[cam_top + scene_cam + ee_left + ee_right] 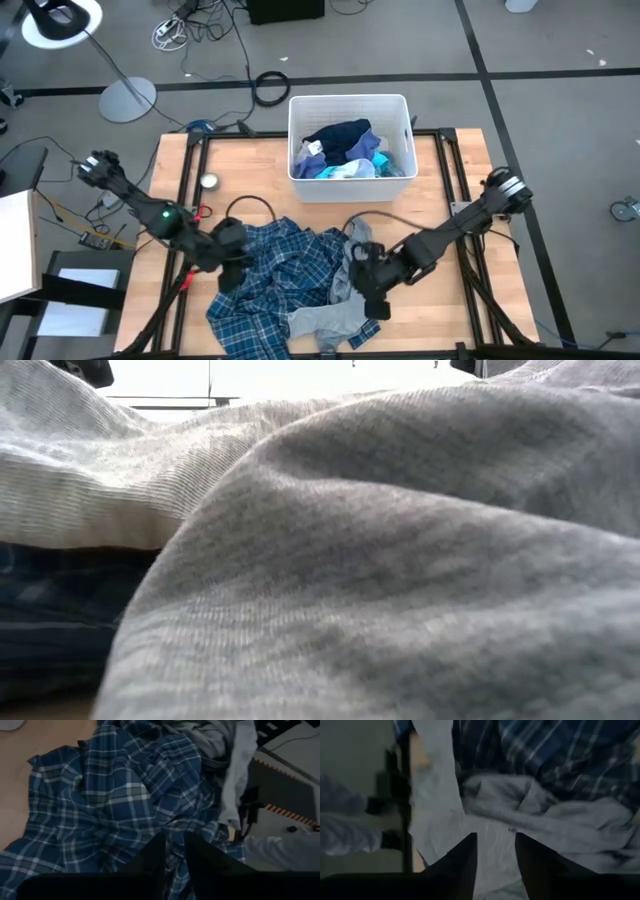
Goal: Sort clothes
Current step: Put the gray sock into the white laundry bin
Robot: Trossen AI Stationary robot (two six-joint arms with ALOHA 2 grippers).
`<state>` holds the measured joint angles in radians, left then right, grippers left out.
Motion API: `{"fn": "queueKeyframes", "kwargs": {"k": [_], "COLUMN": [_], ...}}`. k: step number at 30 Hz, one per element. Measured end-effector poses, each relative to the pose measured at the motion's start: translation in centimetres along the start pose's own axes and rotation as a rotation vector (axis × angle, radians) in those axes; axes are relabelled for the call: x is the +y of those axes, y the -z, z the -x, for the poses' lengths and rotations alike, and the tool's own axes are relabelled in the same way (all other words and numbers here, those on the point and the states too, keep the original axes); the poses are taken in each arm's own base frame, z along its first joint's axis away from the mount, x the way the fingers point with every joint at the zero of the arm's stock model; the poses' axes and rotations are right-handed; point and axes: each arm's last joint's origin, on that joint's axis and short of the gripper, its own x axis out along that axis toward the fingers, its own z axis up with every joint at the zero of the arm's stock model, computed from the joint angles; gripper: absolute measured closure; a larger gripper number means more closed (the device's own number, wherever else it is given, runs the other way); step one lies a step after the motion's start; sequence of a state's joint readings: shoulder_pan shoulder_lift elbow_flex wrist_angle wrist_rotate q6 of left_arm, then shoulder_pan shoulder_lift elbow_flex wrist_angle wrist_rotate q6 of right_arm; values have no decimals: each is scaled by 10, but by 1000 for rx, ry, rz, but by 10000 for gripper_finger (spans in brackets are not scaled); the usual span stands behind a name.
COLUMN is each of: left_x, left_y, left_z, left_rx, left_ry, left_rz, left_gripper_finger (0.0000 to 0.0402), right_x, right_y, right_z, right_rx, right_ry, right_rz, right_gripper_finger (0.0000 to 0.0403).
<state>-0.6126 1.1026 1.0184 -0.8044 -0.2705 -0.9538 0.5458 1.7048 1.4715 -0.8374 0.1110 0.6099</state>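
Two garments lie on the wooden table (460, 180) in front of the arms: a blue-white plaid shirt (275, 275), spread wide and crumpled, and a plain grey garment (335, 318), which lies partly over the shirt's right edge and reaches toward the near edge of the table. More clothes sit inside the white bin (345, 108) at the far side of the table; I can see a dark navy piece (338, 135) on top and something light blue (372, 158) beside it, but their details are too small to tell.

The left gripper (232, 268) is raised above the left part of the plaid shirt. In the left wrist view its two dark fingers (152, 857) stand close together with only a narrow gap, and the plaid cloth fills that gap; but the shirt lies well below the fingers, not pinched between them.

The right gripper (368, 283) is high over the grey garment, where this one meets the shirt. In the right wrist view its fingers (465, 860) stand apart, with grey cloth visible between them and not squeezed, so it seems released.

The low view is almost filled by grey cloth (400, 560) lying very near that camera, with a bit of dark plaid (50, 620) under it.
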Motion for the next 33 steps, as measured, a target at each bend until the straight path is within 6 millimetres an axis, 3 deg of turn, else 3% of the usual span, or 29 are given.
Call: {"fn": "queueKeyframes", "kwargs": {"k": [8,10,12,16,26,33], "left_x": [10,10,11,11,12,13], "left_y": [16,16,17,17,16,12], "left_z": [9,8,7,7,7,7], "left_rx": [4,-4,1,-8,-50,-139], "left_ry": [31,33,20,14,-16,-58], "left_rz": [-12,-13,-17,-18,-17,21], "left_gripper_finger": [326,326,326,326,326,326], "right_x": [15,16,16,15,-19,-63], "right_y": [6,8,8,5,-3,-19], "right_z": [-50,-55,-54,-35,34,92], "right_rx": [66,80,77,44,-77,-352], "right_ry": [-2,7,5,-18,75,229], "right_rz": [16,2,-16,-19,-57,-88], "right_gripper_finger": [220,235,275,385,401,402]}}
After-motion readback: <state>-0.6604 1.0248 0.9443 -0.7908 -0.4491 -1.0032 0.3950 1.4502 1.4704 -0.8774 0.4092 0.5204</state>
